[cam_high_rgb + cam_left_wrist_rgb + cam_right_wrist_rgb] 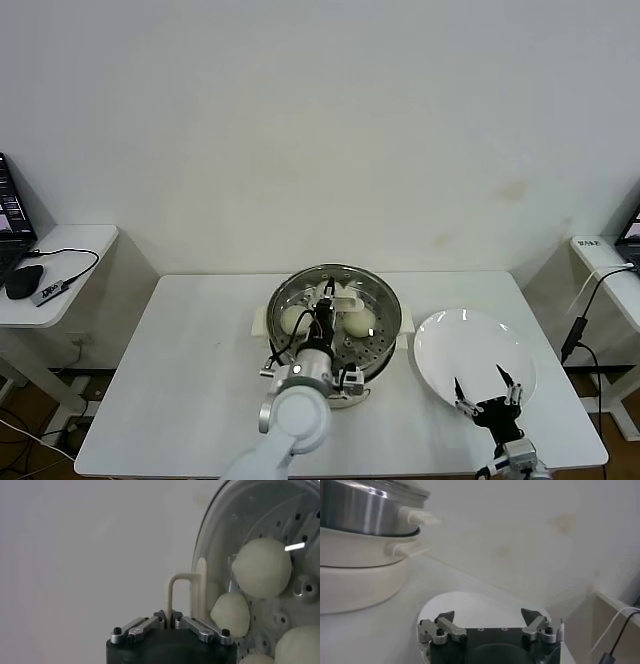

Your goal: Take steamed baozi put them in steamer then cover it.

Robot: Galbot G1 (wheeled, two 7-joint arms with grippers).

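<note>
The round clear glass cover with its metal rim is seen over the round shiny stainless-steel steamer on its white electric base, near the middle of the white counter. The left end effector is closed on the cover's cream rectangular plastic handle, the jaws pinching the upright loop by its outer bar. Through the glass, several small cream-white steamed baozi are visible resting on the perforated tray; none remain on the flat white plate at the robot's right. The right end effector hangs over the near edge of that plate with its fingers spread wide and nothing between them.

The step in hand is judged to be the seating of the cover. For a good result, the cover should be kept level and centred, so that its metal rim meets the steamer's rim all the way round rather than riding up on one side. Whether the rim is already fully seated cannot be told. The handle should be released only once the cover is resting on its own, and the arm then lifted straight up so the handle is not dragged sideways.
</note>
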